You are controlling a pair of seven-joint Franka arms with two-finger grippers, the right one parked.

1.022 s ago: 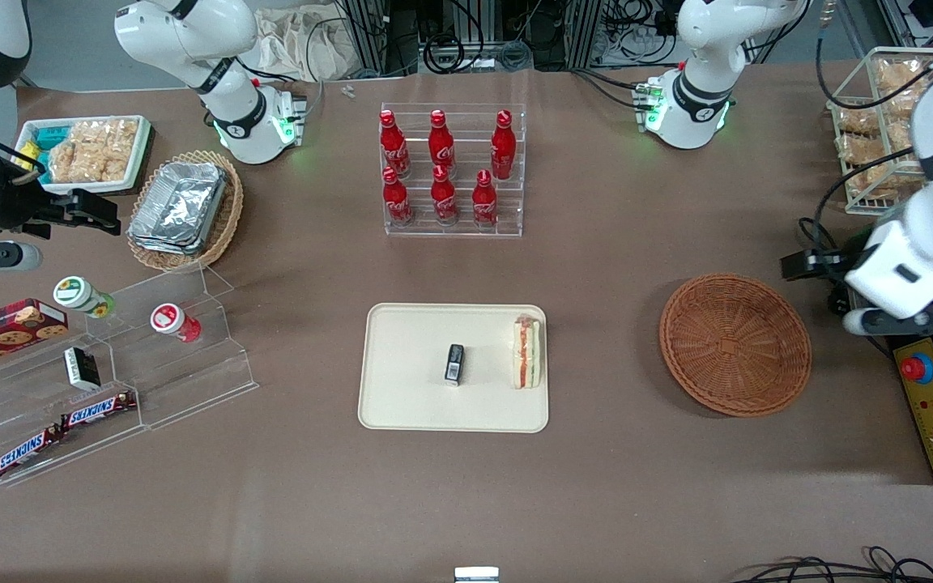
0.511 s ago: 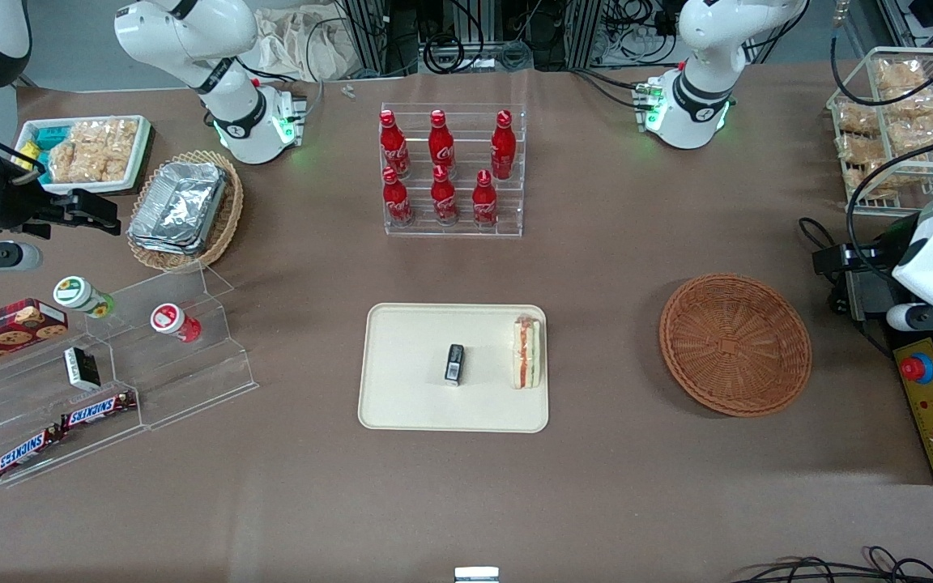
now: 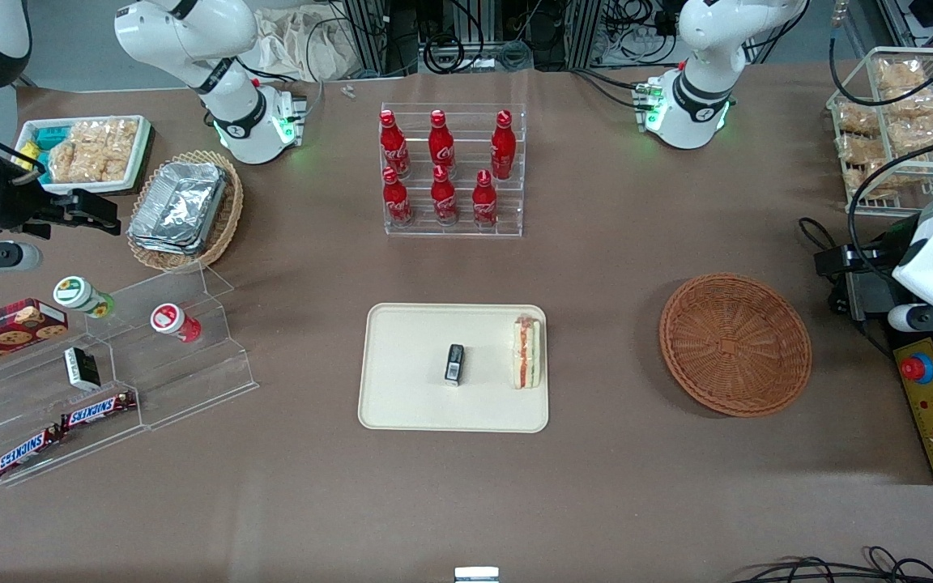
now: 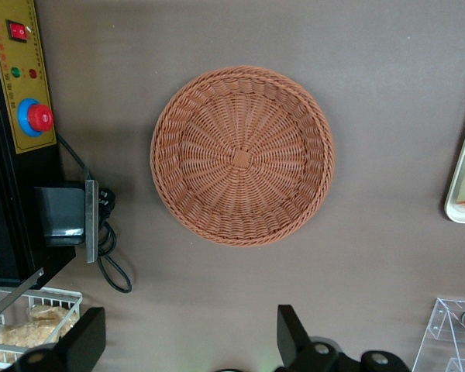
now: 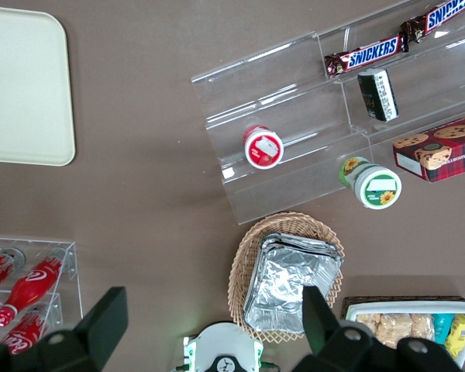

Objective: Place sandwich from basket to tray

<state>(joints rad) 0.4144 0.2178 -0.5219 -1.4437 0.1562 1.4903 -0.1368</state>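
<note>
With the sandwich (image 3: 526, 352) resting on the tray (image 3: 402, 405) and the basket (image 4: 242, 155) empty, the pincer (image 4: 190, 341), fingers apart, should simply park.

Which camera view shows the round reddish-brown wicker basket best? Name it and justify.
The left wrist view: the round reddish-brown wicker basket is seen whole from straight above, visibly empty, with the open gripper raised above the table beside it. The front view shows it whole but smaller. The right wrist view misses it.

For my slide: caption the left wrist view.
Open claw above the empty round reddish-brown wicker basket on the brown table.
</note>
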